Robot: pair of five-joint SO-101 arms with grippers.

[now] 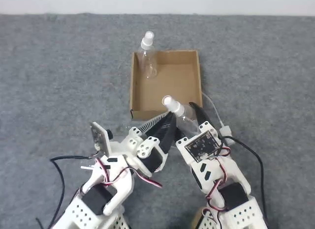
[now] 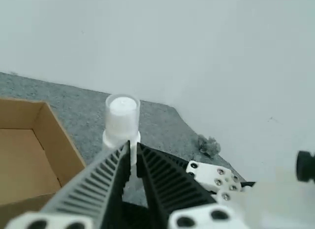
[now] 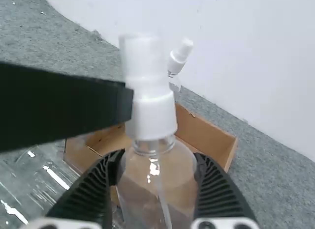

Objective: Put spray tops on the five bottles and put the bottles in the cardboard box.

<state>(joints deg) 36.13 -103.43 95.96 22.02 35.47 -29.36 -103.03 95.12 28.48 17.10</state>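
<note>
Clear bottle (image 1: 183,117), frame centre at the cardboard box (image 1: 132,86) near wall (grey tabletop (image 1: 59,67)): body clasped by right end effector (image 3: 157,165), left end effector (image 2: 133,150) closed empty near its spray top (image 1: 170,103); second capped bottle (image 1: 147,62) upright in box's upper-left corner.

White printed plastic arms with black motor blocks (image 1: 98,198). The left arm (image 1: 119,188) trails red, white and black wires (image 1: 104,166) toward 9 o'clock; the right arm (image 1: 232,179) bears a dark square circuit board (image 1: 203,144). Black ribbed gripper fingers (image 2: 93,189).
</note>
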